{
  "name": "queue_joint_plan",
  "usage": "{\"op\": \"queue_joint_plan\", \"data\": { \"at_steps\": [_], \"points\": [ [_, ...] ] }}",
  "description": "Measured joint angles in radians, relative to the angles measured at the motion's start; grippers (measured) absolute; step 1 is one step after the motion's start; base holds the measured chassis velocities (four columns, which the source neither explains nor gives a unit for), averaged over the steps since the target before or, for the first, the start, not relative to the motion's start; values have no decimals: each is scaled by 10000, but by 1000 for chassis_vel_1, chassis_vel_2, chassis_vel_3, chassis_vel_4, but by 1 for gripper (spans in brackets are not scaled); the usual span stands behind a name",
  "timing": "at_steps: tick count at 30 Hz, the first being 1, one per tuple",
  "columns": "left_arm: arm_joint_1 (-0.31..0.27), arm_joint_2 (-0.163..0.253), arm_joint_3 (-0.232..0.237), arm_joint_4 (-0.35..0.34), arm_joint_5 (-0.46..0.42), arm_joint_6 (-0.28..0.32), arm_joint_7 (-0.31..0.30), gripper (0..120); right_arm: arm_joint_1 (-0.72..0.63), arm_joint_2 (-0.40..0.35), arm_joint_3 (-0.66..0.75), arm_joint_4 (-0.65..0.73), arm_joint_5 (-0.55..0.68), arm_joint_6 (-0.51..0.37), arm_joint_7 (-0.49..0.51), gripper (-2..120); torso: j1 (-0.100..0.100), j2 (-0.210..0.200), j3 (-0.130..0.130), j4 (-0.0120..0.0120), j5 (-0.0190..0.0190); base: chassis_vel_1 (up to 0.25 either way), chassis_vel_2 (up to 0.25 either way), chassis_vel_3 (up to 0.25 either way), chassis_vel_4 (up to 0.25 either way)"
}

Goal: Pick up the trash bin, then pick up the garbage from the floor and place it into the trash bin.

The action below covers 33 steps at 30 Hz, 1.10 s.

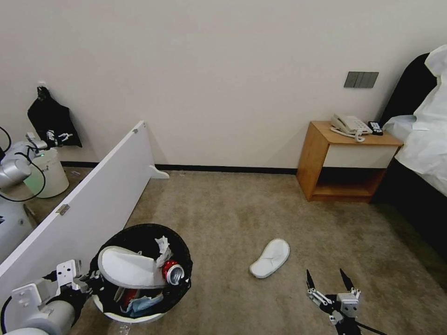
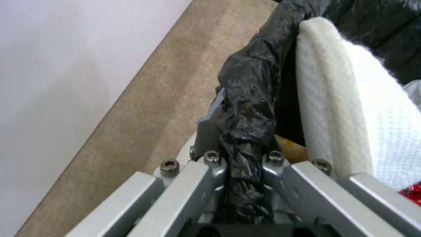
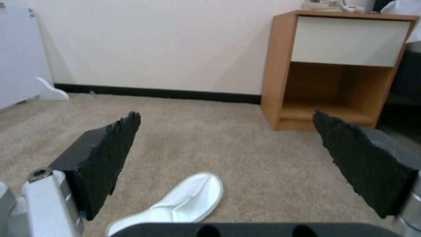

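Black-lined trash bin (image 1: pixel 142 274), low at the robot's left, is clamped at its rim by the left tool (image 1: pixel 86 281) and holds most garbage. One white slipper (image 1: pixel 270 258) remains on the carpet ahead of the right tool (image 1: pixel 329 280), whose fingers stand apart.

Trash bin (image 1: pixel 139 321): round white w/ black liner folded over rim, held upright off the carpet near-left. Inside it: one white slipper (image 1: pixel 128 267) lying across the top, crushed red can (image 1: pixel 172 272) just right of it, white tissue (image 1: pixel 163 244) at the far side, blue mask (image 1: pixel 139 304) lower down. Second white slipper (image 1: pixel 270 258) lies flat on the carpet, centre-right, well apart from bin.
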<state>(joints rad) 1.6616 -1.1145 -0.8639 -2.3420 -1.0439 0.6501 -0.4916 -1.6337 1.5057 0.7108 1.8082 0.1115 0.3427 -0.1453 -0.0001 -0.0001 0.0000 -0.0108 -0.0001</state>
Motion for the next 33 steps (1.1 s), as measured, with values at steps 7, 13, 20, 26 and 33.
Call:
{"op": "queue_joint_plan", "data": {
  "at_steps": [7,13,20,26,33],
  "points": [
    [-83,6,52,14,-29,13,-31,2,54,2,-7,-83,40,-3,-54,100,1,1,0,-1,0,-5,5,6,-8],
    [-82,11,59,18,-43,23,-37,2,50,9,-4,-142,62,20,-124,100,0,1,0,-1,0,0,0,0,0],
    [-77,7,63,19,-52,28,-42,2,66,16,6,-146,77,24,-147,100,0,1,0,0,0,-23,37,29,-26],
    [-65,6,60,17,-65,30,-43,2,48,62,2,-153,75,37,-189,100,1,0,0,-1,0,-56,56,48,-65],
    [-42,-5,47,-11,-70,35,-42,2,10,85,-11,-153,63,64,-221,100,1,0,0,0,0,-58,56,58,-45]
  ]
}}
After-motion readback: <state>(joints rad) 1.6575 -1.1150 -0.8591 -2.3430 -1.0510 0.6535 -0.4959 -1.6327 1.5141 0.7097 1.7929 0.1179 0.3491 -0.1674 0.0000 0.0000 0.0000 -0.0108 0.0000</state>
